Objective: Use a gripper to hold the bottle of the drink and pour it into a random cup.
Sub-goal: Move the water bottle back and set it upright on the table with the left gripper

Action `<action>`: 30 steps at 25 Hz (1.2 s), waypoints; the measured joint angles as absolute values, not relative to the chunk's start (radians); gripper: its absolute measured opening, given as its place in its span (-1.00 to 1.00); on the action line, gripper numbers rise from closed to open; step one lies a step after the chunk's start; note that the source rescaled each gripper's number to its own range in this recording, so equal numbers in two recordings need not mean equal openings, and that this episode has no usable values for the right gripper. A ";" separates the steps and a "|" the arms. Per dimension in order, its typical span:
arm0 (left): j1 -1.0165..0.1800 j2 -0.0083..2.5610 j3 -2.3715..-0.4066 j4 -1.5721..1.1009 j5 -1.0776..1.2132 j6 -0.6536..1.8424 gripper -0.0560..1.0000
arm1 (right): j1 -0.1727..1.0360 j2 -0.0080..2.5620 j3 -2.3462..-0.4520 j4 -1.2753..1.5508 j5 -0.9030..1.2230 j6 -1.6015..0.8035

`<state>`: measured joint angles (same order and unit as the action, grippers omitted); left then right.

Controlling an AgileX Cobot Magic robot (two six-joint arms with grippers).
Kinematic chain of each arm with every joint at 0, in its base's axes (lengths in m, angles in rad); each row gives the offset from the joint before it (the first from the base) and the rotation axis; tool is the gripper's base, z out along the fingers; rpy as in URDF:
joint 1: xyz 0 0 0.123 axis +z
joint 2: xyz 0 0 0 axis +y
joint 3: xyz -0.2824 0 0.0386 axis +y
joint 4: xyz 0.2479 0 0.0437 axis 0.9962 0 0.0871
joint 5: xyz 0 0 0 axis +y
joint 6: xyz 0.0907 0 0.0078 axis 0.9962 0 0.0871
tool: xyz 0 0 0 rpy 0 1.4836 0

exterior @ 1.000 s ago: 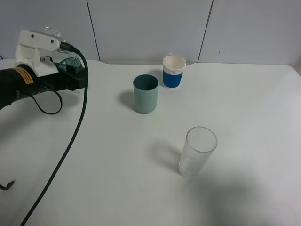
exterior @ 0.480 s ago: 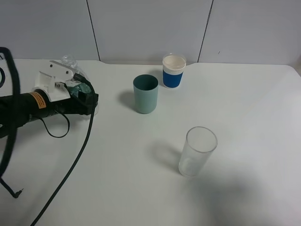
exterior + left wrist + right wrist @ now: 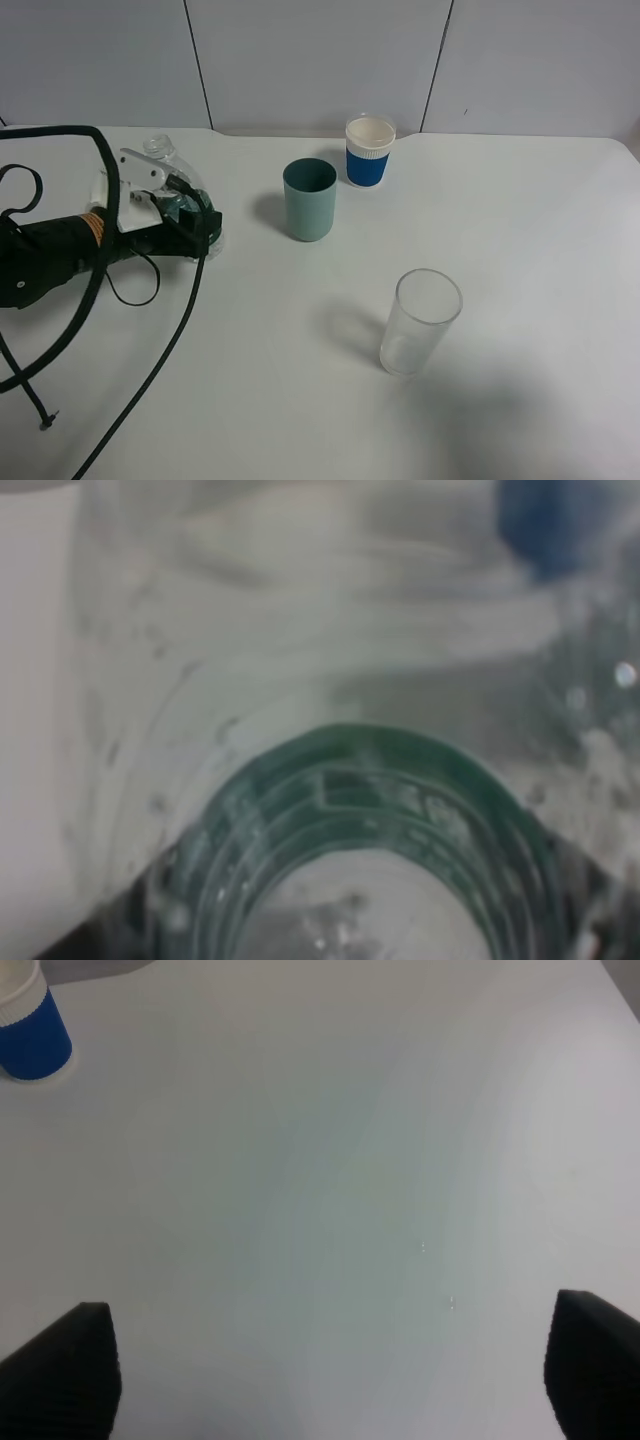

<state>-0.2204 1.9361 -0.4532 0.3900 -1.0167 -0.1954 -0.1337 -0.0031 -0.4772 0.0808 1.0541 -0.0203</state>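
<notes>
The bottle of the drink (image 3: 157, 149) is at the left of the table, its clear neck sticking up above the white jaws. My left gripper (image 3: 168, 197) is shut on its body at the dark green label. In the left wrist view the bottle (image 3: 370, 810) fills the frame, blurred, with a green ring showing. The teal cup (image 3: 309, 200) stands upright to the right of the bottle, a short gap away. My right gripper (image 3: 330, 1370) is open over bare table, with its black fingertips (image 3: 60, 1375) far apart; it is out of the exterior high view.
A white-and-blue cup (image 3: 369, 150) stands behind the teal cup and shows again as the white-and-blue cup (image 3: 30, 1030) in the right wrist view. A clear glass tumbler (image 3: 420, 320) stands toward the front right. A black cable (image 3: 150, 340) trails over the table's left side.
My left gripper has carried the bottle down and to the right, from high at the far left to low beside the teal cup. The cups and the tumbler have not moved.
</notes>
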 joint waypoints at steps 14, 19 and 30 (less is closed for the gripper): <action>-0.220 1.938 -0.453 0.417 -1.023 0.012 -0.89 | -0.134 -0.003 -0.477 0.081 1.054 -0.020; -0.220 1.938 -0.453 0.432 -1.022 0.025 -0.89 | -0.134 -0.003 -0.477 0.081 1.054 -0.020; -0.220 1.938 -0.453 0.438 -0.991 -0.063 -0.89 | -0.134 -0.003 -0.477 0.081 1.054 -0.020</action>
